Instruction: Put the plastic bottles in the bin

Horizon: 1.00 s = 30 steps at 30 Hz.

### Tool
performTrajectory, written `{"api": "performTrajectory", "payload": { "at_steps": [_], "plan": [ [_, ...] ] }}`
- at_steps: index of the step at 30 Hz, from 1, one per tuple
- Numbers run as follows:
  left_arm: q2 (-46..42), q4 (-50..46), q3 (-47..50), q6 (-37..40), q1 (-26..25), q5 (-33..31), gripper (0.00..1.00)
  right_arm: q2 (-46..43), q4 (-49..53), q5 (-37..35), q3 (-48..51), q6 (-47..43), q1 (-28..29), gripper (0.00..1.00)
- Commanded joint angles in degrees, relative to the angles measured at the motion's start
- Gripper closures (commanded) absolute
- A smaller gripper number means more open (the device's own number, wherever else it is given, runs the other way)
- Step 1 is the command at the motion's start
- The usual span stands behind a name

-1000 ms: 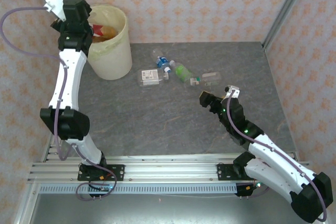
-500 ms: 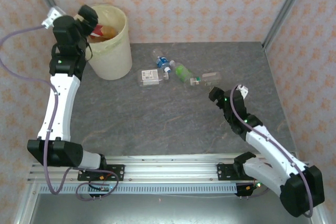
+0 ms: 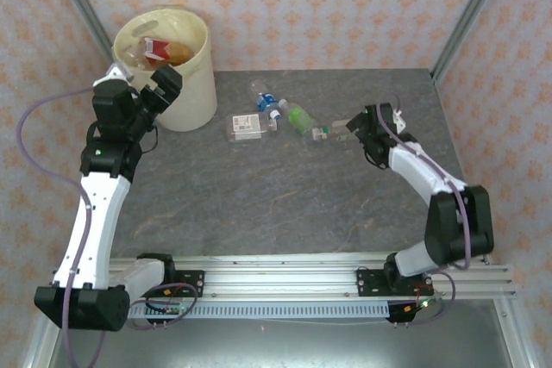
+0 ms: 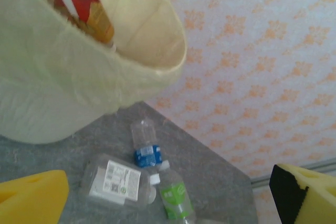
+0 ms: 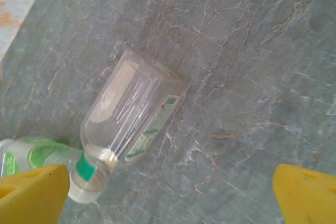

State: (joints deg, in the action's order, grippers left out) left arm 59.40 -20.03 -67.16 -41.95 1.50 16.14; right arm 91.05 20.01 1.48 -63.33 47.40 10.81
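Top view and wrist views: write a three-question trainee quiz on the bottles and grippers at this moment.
1. True or false: the left gripper grips a bottle.
2. How many bottles lie on the table? A) two B) four C) seven
3. Fill in: the open right gripper hangs over a clear bottle with a ___ band near its cap.

Key: 1 false, it is open and empty. 2 B. 3 green.
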Motion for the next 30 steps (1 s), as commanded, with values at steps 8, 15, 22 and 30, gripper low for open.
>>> {"api": "performTrajectory", "payload": {
  "at_steps": [8, 15, 22, 30],
  "plan": [
    [-5.2, -1.5, 9.6, 0.3, 0.0, -0.1, 0.0, 17.5, 10.3, -2.0, -17.1, 13.1, -0.3, 0.01],
    [-6.5, -5.4, 9.2, 3.8, 0.0, -1.0, 0.0, 22.8, 9.9, -3.3, -20.9, 17.1, -0.3, 0.0],
    [-7.0, -5.6, 11.3, 4.3, 0.0, -0.8, 0.0, 27.2, 9.8, -2.3, -23.3, 20.1, -0.3, 0.05],
    [-6.0, -5.2, 10.6, 4.9, 0.0, 1.6, 0.0, 28.5, 8.1, -1.8, -23.9, 19.6, -0.7, 0.23]
  ]
}}
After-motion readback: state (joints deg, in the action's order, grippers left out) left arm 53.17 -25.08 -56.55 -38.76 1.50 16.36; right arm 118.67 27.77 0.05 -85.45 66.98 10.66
